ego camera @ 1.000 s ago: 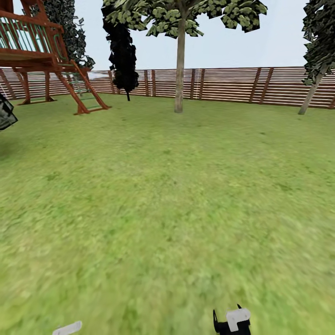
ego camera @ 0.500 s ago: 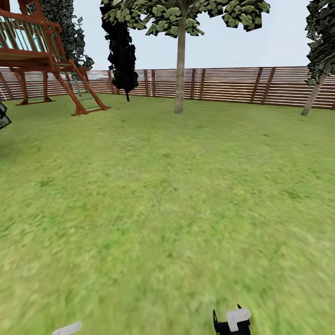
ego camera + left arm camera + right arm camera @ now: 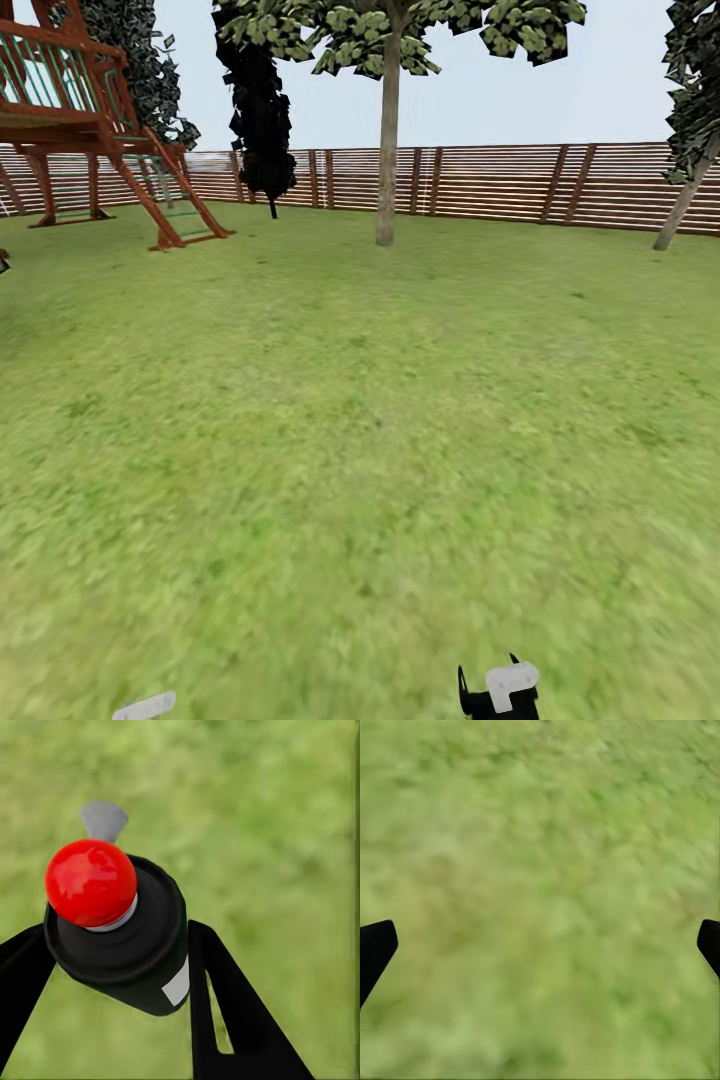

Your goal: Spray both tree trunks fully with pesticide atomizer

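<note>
The left gripper (image 3: 112,967) is clamped on the atomizer (image 3: 116,930); the right gripper (image 3: 540,945) hangs wide open over grass. The tree (image 3: 387,140) stands far ahead, before the fence (image 3: 500,180). Risk, I judge: spraying from here would miss its trunk

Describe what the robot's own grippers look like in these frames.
The left gripper has two matte black fingers; the one in fuller view is a flat tapering strip with a narrow slot cut through it. The right gripper shows two black finger tips at the frame's edges. In the head view, a black-and-white arm part shows at the bottom edge.
</note>
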Tool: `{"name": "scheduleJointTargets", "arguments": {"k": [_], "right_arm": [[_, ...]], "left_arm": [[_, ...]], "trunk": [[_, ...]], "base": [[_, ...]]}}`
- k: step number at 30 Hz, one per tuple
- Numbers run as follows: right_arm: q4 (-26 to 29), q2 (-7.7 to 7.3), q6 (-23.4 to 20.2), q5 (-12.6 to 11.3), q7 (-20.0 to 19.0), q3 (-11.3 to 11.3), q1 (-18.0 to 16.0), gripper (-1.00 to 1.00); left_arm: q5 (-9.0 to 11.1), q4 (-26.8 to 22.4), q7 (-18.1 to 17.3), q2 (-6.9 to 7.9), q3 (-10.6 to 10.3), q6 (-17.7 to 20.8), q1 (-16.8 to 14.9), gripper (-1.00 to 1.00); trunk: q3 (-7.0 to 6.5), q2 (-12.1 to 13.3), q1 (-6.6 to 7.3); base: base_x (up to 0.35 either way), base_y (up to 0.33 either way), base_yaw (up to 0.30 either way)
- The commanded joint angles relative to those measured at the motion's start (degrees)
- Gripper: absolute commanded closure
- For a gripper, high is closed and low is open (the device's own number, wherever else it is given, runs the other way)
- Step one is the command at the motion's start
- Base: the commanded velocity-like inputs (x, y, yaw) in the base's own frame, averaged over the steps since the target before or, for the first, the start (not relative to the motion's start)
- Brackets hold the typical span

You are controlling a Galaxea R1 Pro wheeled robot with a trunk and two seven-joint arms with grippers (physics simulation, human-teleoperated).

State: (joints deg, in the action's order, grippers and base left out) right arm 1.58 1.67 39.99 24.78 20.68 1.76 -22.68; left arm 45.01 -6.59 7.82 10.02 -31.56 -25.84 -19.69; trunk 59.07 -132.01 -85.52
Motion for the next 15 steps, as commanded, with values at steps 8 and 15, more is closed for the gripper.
{"name": "scheduleJointTargets", "arguments": {"k": [8,15], "right_arm": [[0.0,0.0,0.0,0.0,0.0,0.0,0.0,-1.0],[0.0,0.0,0.0,0.0,-0.01,0.0,0.0,-1.0]], "left_arm": [[-0.01,0.0,0.0,0.0,0.01,0.0,0.0,1.0],[-0.01,0.0,0.0,0.0,0.01,0.0,0.0,1.0]], "trunk": [[0.0,0.0,0.0],[0.0,0.0,0.0]], "base": [[0.34,0.0,0.0],[0.34,0.0,0.0]]}}
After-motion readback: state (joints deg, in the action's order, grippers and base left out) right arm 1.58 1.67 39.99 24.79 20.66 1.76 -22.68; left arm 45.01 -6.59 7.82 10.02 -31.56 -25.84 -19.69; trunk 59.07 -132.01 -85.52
